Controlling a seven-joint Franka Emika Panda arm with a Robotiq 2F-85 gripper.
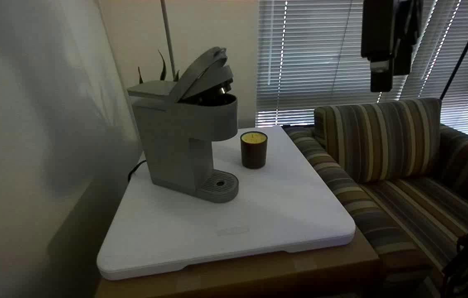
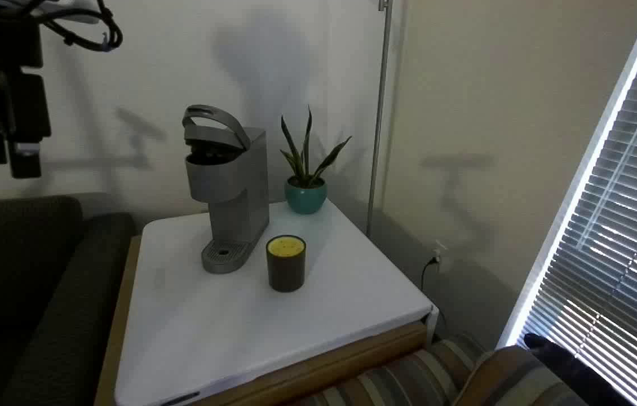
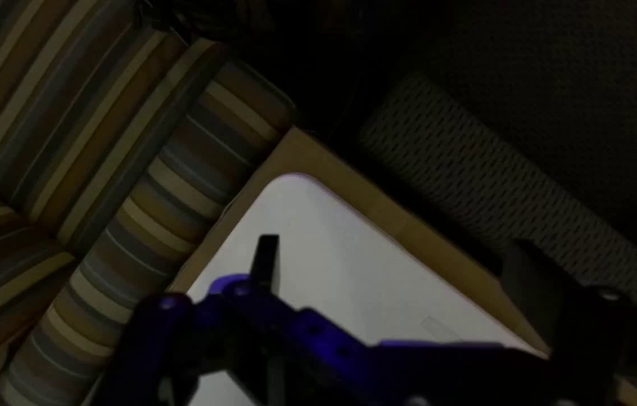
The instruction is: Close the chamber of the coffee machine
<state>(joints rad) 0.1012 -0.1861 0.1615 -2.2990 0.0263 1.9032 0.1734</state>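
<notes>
Slatted blinds (image 1: 312, 62) hang beyond a striped armchair (image 1: 383, 142), and beside it a white tabletop (image 1: 283, 207) bears the matte grey coffee machine (image 1: 165, 149), upright near a candle (image 1: 254, 153). The machine's lid (image 1: 211, 78) slants upward, baring a dark chamber (image 1: 218, 100) beneath; a slotted drip tray (image 1: 223, 190) juts out at the base. Well apart from the machine, the gripper (image 3: 394, 254) has its fingers (image 3: 264, 259) spread wide.

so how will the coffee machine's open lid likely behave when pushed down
The lid would probably swing down, since it is tilted open and joined at the rear. It seems stiff: its raised front doesn't sag. The coffee machine is tall and narrow, so sideways force might tip it.
</notes>
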